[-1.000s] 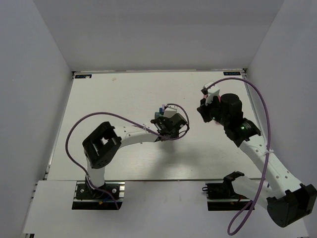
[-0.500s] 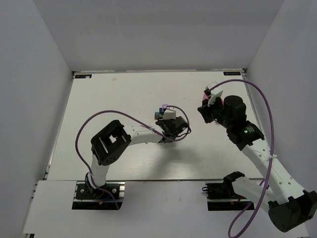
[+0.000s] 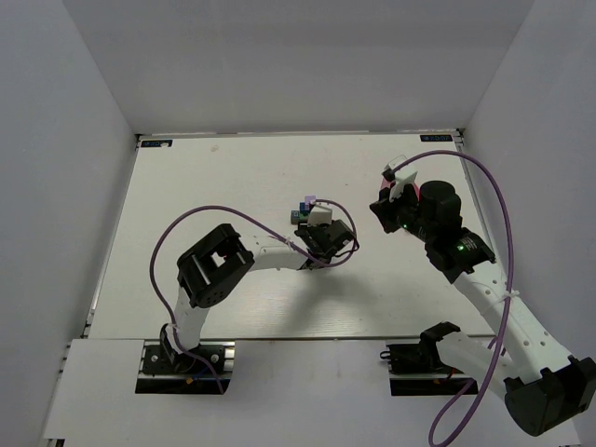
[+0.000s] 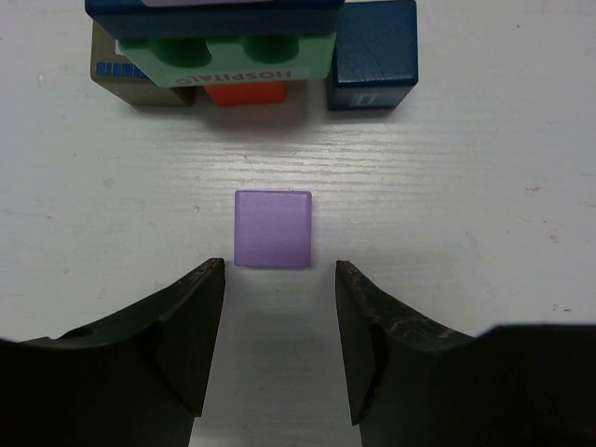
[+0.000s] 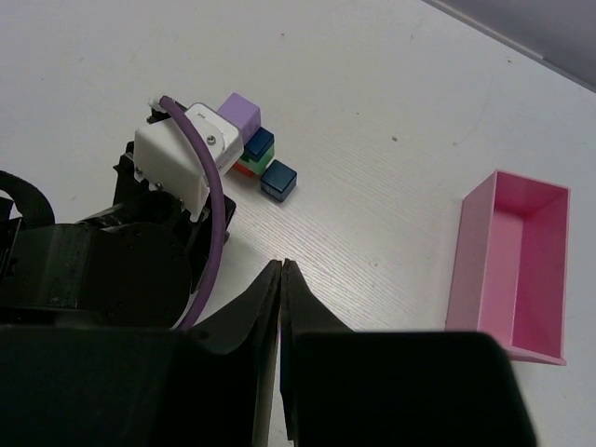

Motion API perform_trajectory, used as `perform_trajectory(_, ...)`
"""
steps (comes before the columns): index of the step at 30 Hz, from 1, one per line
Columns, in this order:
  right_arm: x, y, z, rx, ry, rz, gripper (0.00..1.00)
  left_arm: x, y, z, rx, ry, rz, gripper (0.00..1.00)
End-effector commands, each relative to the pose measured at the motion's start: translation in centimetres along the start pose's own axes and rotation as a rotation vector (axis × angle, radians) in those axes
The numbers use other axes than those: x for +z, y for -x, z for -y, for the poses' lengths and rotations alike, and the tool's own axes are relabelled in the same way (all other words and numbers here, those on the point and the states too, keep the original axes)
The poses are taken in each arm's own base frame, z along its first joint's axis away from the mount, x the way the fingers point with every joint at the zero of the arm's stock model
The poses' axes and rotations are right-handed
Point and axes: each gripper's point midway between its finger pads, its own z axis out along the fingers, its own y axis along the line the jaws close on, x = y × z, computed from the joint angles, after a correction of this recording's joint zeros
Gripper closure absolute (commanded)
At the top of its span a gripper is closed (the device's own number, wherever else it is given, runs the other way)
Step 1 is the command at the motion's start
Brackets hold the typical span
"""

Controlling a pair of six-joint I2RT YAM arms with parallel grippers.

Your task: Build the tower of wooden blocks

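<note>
The green block (image 4: 228,60) printed HOSPITAL sits in the wood block tower (image 5: 256,144) mid-table, a loose purple cube (image 4: 273,229) just beyond the part-open, empty left gripper (image 4: 279,272), while the right gripper (image 5: 281,266) is pressed closed on nothing.

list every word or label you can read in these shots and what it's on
"HOSPITAL": on the green block, upside down in the left wrist view.
White mark on the dark blue cube: too small to read.
Corner sticker, far right in the top view: too blurred to read.
</note>
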Motion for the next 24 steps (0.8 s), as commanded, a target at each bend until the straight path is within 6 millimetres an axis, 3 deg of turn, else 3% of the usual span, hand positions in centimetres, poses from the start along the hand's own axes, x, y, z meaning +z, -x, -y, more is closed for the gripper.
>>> perform_trajectory(1, -0.1, 1.1, -0.1, 0.006, 0.006, 0.045, 0.92, 0.1, 1.5, -0.1, -0.019, 0.007, 0.056, 0.39)
perform_trajectory(10, -0.3, 1.5, -0.4, 0.002, 0.021, 0.061, 0.92, 1.7, 0.3, -0.5, 0.013, 0.031, 0.055, 0.41)
perform_trajectory(24, -0.3, 1.3, -0.6, -0.001, 0.031, 0.059, 0.92, 2.8, 0.2, -1.9, 0.008, 0.079, 0.075, 0.48)
